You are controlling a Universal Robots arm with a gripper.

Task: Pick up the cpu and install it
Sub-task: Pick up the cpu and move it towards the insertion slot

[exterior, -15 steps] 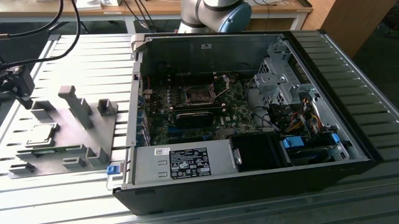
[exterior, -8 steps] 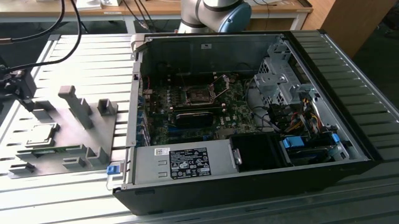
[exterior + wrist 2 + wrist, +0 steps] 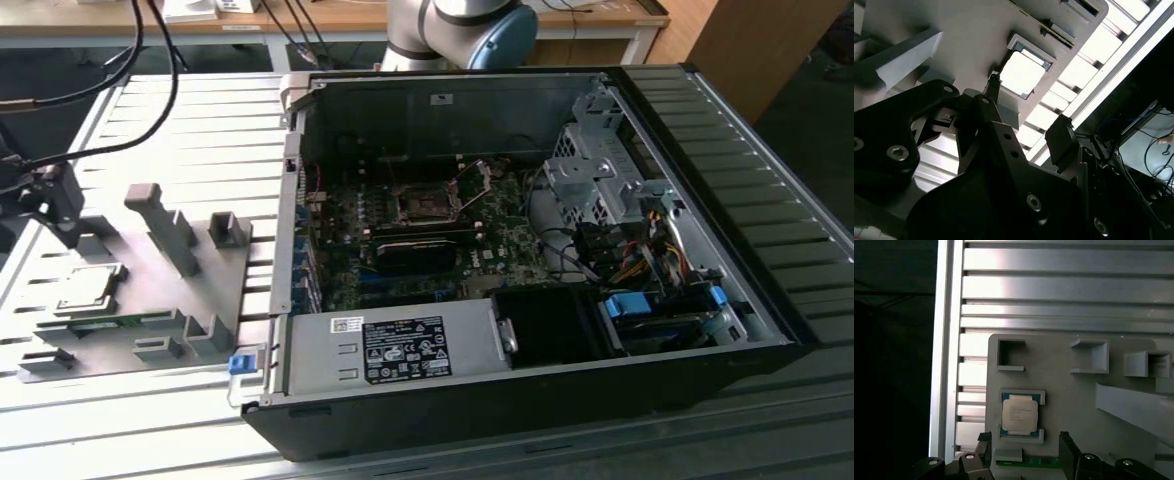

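The black two-fingered gripper (image 3: 60, 225) hangs at the exterior view's left edge, just above the grey plate, with its jaws spread wide and nothing between them. In both wrist views its two dark fingers (image 3: 1066, 445) (image 3: 1061, 137) stand well apart. They hang clear of the plate, with open space between them.

The cpu (image 3: 1020, 415), a small flat square chip with a silvery-grey metal top and a thin greenish rim, lies flat in a shallow square nest with raised corners. It sits just ahead of the open fingers, apart from them and roughly in line with the gap. In the exterior view the cpu (image 3: 83, 288) is in the lower left of the frame, below the gripper. In the second wrist view it (image 3: 1021, 74) shows as a bright square just beyond the tip of one finger.

A thin green circuit-board strip (image 3: 1029, 460) lies beside the nest. Nest and strip sit on a flat grey plastic fixture plate (image 3: 147, 285) that carries several upright grey rectangular blocks (image 3: 167, 225) and open box-shaped pockets. The plate rests on a table of ribbed aluminium slats (image 3: 187, 130).

At the exterior view's right of the plate, filling the middle of the frame, a black desktop computer case (image 3: 534, 400) lies open. On its green motherboard (image 3: 400, 275) sits a dark square socket frame (image 3: 427, 205), well apart from the cpu. A silver power supply box (image 3: 400, 350) lines the near wall. The arm's pale grey base with a blue cap (image 3: 461, 25) stands at the upper middle of the frame.
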